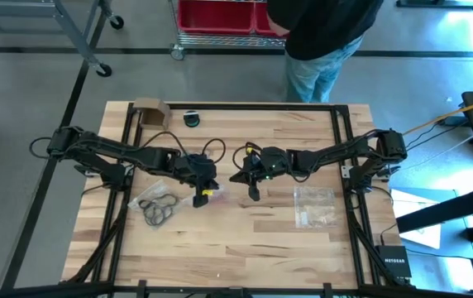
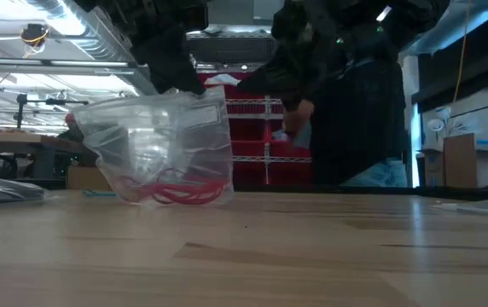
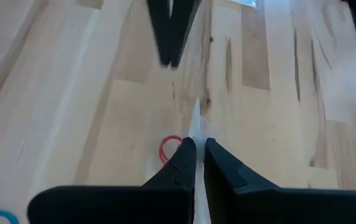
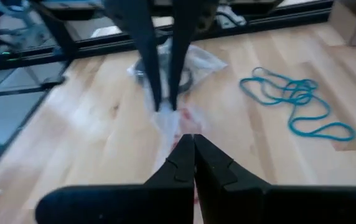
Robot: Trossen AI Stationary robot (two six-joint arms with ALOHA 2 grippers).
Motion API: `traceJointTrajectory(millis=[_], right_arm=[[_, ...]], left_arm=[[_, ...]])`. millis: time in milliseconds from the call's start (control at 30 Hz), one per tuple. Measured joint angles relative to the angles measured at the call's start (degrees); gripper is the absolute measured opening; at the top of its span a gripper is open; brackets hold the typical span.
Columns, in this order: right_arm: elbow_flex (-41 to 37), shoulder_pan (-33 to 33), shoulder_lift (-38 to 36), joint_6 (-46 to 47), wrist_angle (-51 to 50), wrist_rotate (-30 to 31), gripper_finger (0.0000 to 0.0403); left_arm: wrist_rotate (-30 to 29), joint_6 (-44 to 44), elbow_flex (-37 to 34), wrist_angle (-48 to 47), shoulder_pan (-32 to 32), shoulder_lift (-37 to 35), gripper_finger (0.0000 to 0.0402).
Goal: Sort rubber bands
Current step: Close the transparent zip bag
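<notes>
Red rubber bands [image 2: 180, 194] bunched flat in the bottom of a clear bag hanging below the left gripper [image 1: 198, 201], black rubber bands [image 1: 160, 210] heaped just beside it, teal rubber bands [image 4: 296, 102] looped loosely nearby

Table [image 1: 236, 240]: pale butcher-block wood, visible grain, smooth satin finish. Zip bag [image 2: 163, 141]: clear thin plastic, crinkled, glossy highlights. Red rubber bands [image 2: 180, 194] inside it: thin, slightly shiny rubber. Teal rubber bands [image 4: 296, 102]: thin, matt. Left hand [image 3: 195, 152] fingers: matt black plastic. Cardboard box [image 1: 150, 112]: plain brown, dull.
</notes>
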Motion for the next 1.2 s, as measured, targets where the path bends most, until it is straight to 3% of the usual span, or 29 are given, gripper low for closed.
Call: traceJointTrajectory(millis=[133, 233, 433, 600, 833, 933, 1067, 1200], right_arm=[[0.06, -1.32, -3.98, 1.85, -7.11, -5.15, 0.0000], [0.03, -1.56, -5.28, 5.38, -12.78, -5.39, 0.0000], [-0.13, -0.27, -1.23, 2.85, -8.04, -5.97, 0.0008], [-0.06, 1.46, 3.86, 1.25, 3.13, -5.50, 0.0074], [1.66, 1.60, 4.24, -2.22, 3.24, -0.11, 0.0163], [3.90, 1.60, 3.56, -4.40, -2.76, 0.20, 0.0171], [8.30, 1.60, 0.57, -8.74, -19.15, -1.80, 0.0172], [11.55, 1.60, -1.53, -12.76, -29.38, 3.46, 0.0172]], left_arm=[[-0.35, 0.20, 0.00, -0.13, 0.29, 0.00, 0.0006], [-0.91, 0.66, 0.00, 0.93, 0.31, 0.00, 0.0006], [-0.91, 1.63, 0.00, 3.51, 0.29, -0.01, 0.0006], [-0.95, 1.61, 0.00, 3.79, 0.31, -0.01, 0.0005], [-1.08, 1.53, 0.01, 3.88, 0.31, -0.01, 0.0004], [-1.10, 1.52, 0.04, 3.81, 0.33, -0.02, 0.0004], [-0.99, 1.42, 0.04, 3.83, 0.31, 0.00, 0.0004], [-0.88, 1.48, 0.04, 4.00, 0.39, -0.01, 0.0004]])
